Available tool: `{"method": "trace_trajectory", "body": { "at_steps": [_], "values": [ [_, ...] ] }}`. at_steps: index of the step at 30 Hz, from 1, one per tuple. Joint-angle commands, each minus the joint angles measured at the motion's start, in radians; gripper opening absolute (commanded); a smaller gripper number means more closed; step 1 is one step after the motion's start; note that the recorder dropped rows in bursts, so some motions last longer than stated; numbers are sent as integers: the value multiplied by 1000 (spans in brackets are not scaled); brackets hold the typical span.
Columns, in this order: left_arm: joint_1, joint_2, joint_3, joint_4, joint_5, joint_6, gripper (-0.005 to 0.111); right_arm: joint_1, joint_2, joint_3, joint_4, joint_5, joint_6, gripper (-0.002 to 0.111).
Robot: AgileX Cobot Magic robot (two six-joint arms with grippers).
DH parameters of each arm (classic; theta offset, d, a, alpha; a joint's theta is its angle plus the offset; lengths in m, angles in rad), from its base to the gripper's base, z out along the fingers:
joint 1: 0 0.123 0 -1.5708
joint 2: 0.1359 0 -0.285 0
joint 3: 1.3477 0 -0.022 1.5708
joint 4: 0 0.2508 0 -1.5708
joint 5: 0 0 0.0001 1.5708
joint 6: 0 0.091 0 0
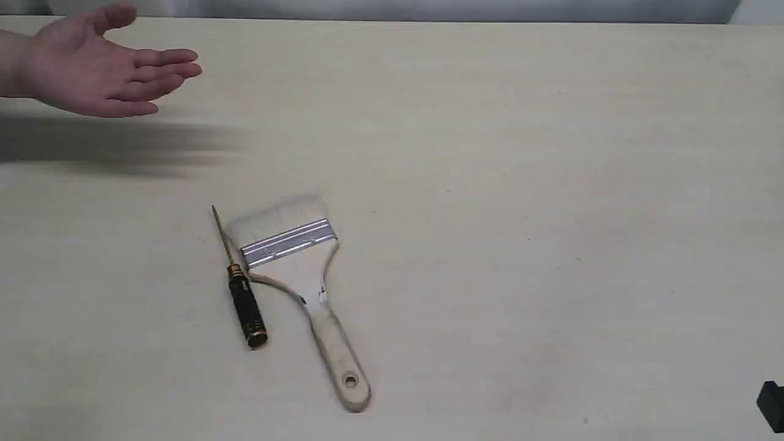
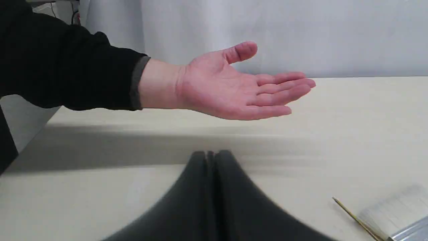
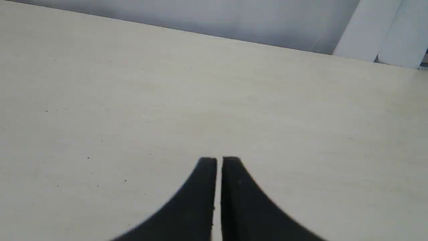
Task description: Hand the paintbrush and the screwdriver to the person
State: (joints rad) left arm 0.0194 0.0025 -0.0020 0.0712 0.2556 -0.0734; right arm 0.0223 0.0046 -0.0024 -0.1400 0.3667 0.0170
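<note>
**Open hand waits at far left; both tools lie on the bench**

The paintbrush (image 1: 300,278) lies flat on the pale bench (image 1: 520,184), left of centre and toward the near side. Its bristles point to the far left and its holed wooden handle runs toward the near right. The screwdriver (image 1: 240,288) lies just to the left of the brush. Its thin gold shaft points away and its black handle is nearer. The handle sits close against the brush's shoulder, but whether they touch cannot be told.

The person's hand (image 1: 92,67) hovers palm-up above the far left corner, well apart from both tools, with a black sleeve (image 2: 67,67) at the wrist.

The left pincer (image 2: 210,154) is blurred, its fingers pressed together and gripping nothing, on the near side of the hand. The right pincer (image 3: 219,160) shows only a thin slit between its fingers, with nothing in it, over bare bench.
</note>
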Motion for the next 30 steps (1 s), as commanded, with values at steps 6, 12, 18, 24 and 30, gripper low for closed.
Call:
{"method": "trace_trajectory", "body": {
  "at_steps": [6,12,18,24,30],
  "values": [
    [-8,-2,2,-3,-6,-2,0,-8,-5,2,-70,-19,-36,4],
    [-8,-2,2,-3,-6,-2,0,-8,-5,2,-131,-436,-39,4],
    [-8,-2,2,-3,-6,-2,0,-8,-5,2,-131,-749,-27,4],
    [-8,-2,2,-3,-6,-2,0,-8,-5,2,-131,-792,-27,4],
    [-8,-2,2,-3,-6,-2,0,-8,-5,2,-106,-890,241,4]
  ]
}}
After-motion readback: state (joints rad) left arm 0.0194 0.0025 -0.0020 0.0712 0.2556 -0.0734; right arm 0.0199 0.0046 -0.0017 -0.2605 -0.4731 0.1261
